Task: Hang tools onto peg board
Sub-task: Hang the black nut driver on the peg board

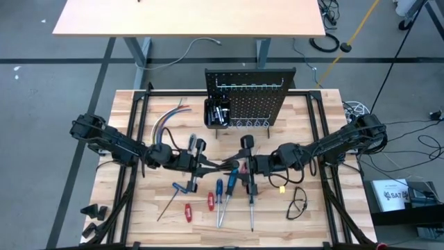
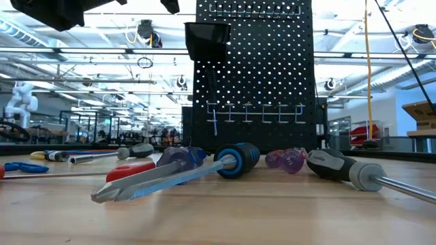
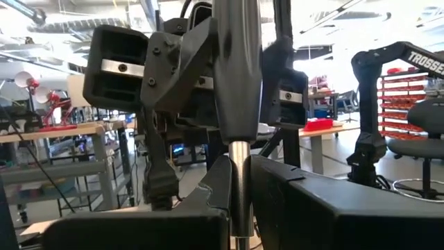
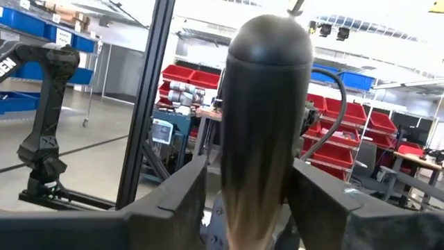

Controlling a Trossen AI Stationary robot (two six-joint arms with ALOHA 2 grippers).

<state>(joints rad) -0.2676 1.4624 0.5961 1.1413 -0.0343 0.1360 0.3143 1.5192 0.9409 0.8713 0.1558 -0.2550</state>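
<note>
Above the middle of the surface [image 1: 132, 215], both arms meet over the scattered tools. The left hand [image 1: 208, 165] is clamped on the slim metal shaft of a black-handled screwdriver [image 3: 236, 76], which the left wrist view shows pinched between its fingers. The right hand [image 1: 251, 165] faces it from the other side, its fingers set around the dark rounded handle of the same tool, as the right wrist view shows; whether they are gripping it yet I cannot tell.

This looks like a hand-over in mid-air, one hand passing the tool so the other can take it by the handle.

Other screwdrivers lie on the surface below: a blue-handled one [image 1: 231, 178], two red-handled ones [image 1: 187, 211] and a long one with a dark handle [image 1: 250, 198]. The peg board [image 1: 253, 94] stands upright at the far edge, with a row of hooks [image 2: 255, 112] and a small black bin [image 1: 217, 112] on its front.

Next, the right hand should grip firmly before the left lets go, then carry the tool to a free hook. A loose grip could drop it.
</note>
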